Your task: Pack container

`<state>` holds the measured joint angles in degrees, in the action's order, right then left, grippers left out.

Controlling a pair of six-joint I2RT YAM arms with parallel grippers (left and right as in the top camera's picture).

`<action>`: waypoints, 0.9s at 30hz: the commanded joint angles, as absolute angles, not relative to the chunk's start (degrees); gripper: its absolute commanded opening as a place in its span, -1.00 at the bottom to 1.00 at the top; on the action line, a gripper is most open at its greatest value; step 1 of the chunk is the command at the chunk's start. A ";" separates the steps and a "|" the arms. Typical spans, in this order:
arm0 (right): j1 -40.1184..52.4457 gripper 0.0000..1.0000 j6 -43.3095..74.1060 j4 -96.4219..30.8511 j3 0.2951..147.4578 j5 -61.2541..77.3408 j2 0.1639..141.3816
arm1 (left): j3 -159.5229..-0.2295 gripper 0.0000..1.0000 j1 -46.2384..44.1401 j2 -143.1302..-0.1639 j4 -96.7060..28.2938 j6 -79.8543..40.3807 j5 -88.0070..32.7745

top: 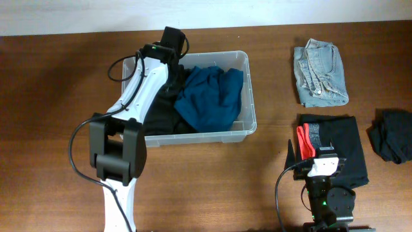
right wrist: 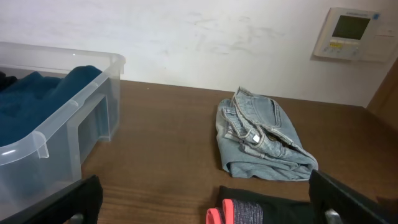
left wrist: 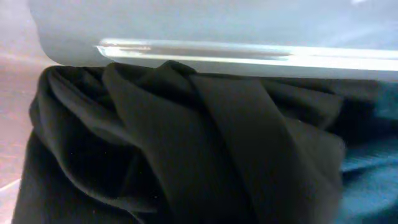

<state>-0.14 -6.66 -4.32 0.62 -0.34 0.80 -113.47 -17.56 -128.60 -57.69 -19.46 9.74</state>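
The container is a clear plastic bin at the table's middle, also seen at the left of the right wrist view. A blue garment and a black garment lie inside it. My left gripper reaches down into the bin's back left corner. Bunched black cloth fills the left wrist view below the bin wall and hides the fingers, which look shut on it. My right gripper stands open and empty over the near edge of a folded black garment with a red band.
Folded light-blue jeans lie at the back right, also in the right wrist view. A crumpled black garment sits at the right edge. My left arm's elbow stands in front of the bin's left end.
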 commanded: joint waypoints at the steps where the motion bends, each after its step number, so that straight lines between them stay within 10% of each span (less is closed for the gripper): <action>1: -0.49 0.97 -6.85 -4.64 0.32 -0.64 0.21 | -114.78 -0.67 -17.85 -121.08 -57.91 -19.62 8.78; 12: -0.49 0.97 -6.85 -4.64 0.32 -0.64 0.21 | -114.78 0.27 -16.45 -106.56 -60.29 -17.89 13.87; 15: -0.49 0.97 -6.85 -4.64 0.32 -0.64 0.21 | -114.78 0.99 -14.00 -104.42 -62.19 -17.89 16.84; 27: -0.49 0.97 -6.85 -4.62 0.32 -0.64 0.21 | -114.74 0.99 5.02 -102.63 -72.58 -25.80 17.78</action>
<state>-0.14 -6.66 -4.32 0.62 -0.34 0.80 -114.21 2.02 -104.09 -71.42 -21.43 16.80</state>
